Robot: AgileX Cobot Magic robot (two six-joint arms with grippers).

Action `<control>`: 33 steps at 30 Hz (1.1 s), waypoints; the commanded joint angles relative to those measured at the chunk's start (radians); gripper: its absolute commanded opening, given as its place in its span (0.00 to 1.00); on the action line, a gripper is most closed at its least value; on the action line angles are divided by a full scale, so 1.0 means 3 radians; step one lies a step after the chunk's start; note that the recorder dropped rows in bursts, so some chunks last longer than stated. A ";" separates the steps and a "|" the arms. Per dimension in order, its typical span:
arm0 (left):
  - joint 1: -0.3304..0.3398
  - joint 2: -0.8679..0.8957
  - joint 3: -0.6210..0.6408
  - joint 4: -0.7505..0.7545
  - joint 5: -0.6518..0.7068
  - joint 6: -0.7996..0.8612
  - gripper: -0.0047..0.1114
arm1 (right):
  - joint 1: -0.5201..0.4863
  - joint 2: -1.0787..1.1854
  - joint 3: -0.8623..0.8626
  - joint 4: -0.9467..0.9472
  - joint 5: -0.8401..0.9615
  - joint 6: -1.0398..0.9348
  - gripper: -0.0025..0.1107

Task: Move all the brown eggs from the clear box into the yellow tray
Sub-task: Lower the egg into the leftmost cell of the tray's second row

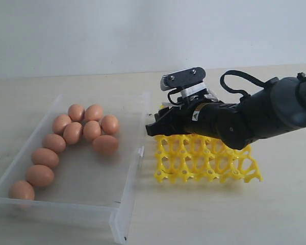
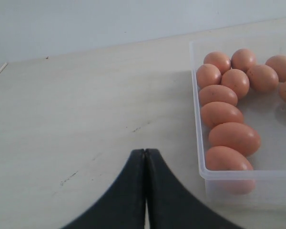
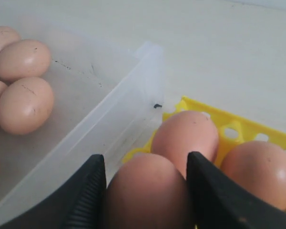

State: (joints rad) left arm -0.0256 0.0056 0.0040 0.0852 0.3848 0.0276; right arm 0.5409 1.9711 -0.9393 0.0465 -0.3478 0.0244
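One brown egg (image 3: 148,191) is gripped in the right fingers (image 3: 86,200) over the yellow tray (image 1: 204,176), where two eggs (image 3: 186,133) are seated. About eleven are left in the clear box (image 1: 127,194). Left fingers (image 2: 128,191) are closed, empty.

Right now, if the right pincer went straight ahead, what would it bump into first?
Probably the egg already sitting in the yellow tray, just ahead of its held egg; depth is unclear.

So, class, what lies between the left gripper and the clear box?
Nothing: only bare tabletop separates the shut left gripper from the clear box, as the left wrist view shows.
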 commanded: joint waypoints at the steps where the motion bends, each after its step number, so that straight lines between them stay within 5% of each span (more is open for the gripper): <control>1: -0.0017 -0.0019 -0.0013 -0.0018 -0.0021 -0.0009 0.04 | -0.0019 0.0003 0.0015 -0.0093 -0.0105 0.0034 0.02; 33: -0.0017 -0.0019 -0.0013 -0.0018 -0.0021 -0.0009 0.04 | -0.0019 0.0171 0.0015 -0.0093 -0.0451 0.0042 0.02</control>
State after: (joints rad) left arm -0.0256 0.0056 0.0040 0.0852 0.3848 0.0276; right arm 0.5409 2.0204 -0.9368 0.0279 -0.4629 0.0366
